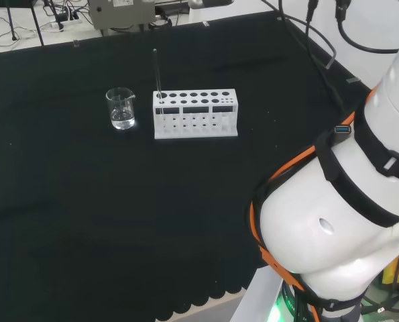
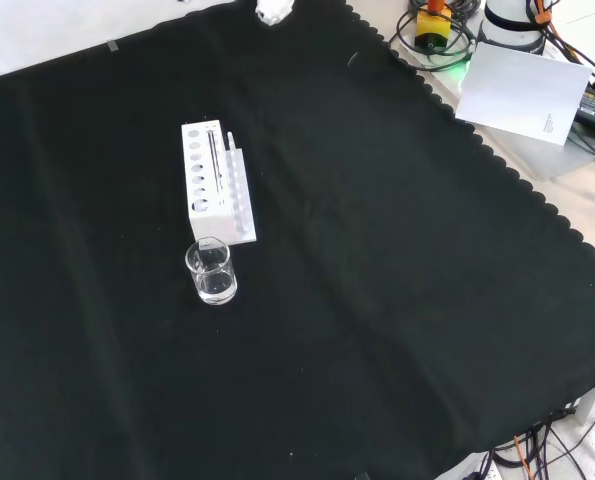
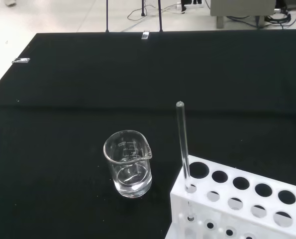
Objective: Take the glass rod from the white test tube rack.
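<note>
- Glass rod (image 3: 183, 149) retrieval, seen from my side: my hand's pose, spread or curled, I cannot tell, and nothing shows it touching or holding any piece of ware.
- My arm (image 1: 347, 221): its white links fill the right of the head view, well apart from the ware.
- Rod position: upright in an end hole of the white test tube rack (image 1: 196, 114), at the rack's left end in the head view, on the side nearest the beaker (image 1: 121, 108). Most of its length rises clear above the rack's top.
- Beaker: clear glass, a little liquid at the bottom, standing just beside the rod's end of the rack on the black cloth (image 2: 377, 300).
- Risk 1: the rod is thin, smooth and transparent; I judge a pinch could close off-centre and let it slip or tilt.
- Risk 2: a slanted pull would likely jam the rod in its hole, lifting or dragging the light rack.
- Risk 3: an approach from the beaker side might knock the beaker over.
</note>
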{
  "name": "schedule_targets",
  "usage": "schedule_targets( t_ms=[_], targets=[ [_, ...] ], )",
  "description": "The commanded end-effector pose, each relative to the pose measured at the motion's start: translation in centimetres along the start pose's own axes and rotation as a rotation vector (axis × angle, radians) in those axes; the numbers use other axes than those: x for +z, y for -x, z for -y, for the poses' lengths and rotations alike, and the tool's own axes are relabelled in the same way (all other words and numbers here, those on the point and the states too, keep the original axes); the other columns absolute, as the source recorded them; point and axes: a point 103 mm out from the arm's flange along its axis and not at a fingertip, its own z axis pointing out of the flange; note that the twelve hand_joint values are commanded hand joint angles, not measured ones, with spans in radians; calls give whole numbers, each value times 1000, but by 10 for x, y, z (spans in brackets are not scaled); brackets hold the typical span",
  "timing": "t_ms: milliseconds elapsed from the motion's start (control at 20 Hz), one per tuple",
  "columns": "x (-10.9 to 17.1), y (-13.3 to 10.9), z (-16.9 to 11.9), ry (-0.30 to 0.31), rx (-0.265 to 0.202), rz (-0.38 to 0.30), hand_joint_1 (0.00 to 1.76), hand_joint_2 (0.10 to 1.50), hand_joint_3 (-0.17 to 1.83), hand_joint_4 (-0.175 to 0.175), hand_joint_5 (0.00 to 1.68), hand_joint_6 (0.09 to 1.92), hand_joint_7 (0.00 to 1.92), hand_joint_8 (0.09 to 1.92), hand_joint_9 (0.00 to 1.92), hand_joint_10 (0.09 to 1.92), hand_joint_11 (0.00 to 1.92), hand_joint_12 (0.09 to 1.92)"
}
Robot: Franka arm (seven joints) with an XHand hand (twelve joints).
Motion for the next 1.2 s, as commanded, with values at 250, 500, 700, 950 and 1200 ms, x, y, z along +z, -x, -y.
schedule_targets(
  t_ms=[250,500,700,950,1200],
  targets=[
    [29,14,-36,-25,-11,-24,497,987,351,-102,240,87,145,844,379,887,64,1471],
    [47,17,-49,-48,-22,-17,503,986,353,-107,250,87,187,859,398,886,73,1472],
    [58,18,-59,-57,-25,-15,509,987,355,-108,253,87,188,857,406,883,76,1471],
    [68,22,-71,-67,-31,-23,513,990,361,-113,268,87,281,874,481,871,76,1470],
    [83,24,-78,-82,-32,-26,519,993,366,-128,313,87,381,895,544,870,84,1469]
  ],
)
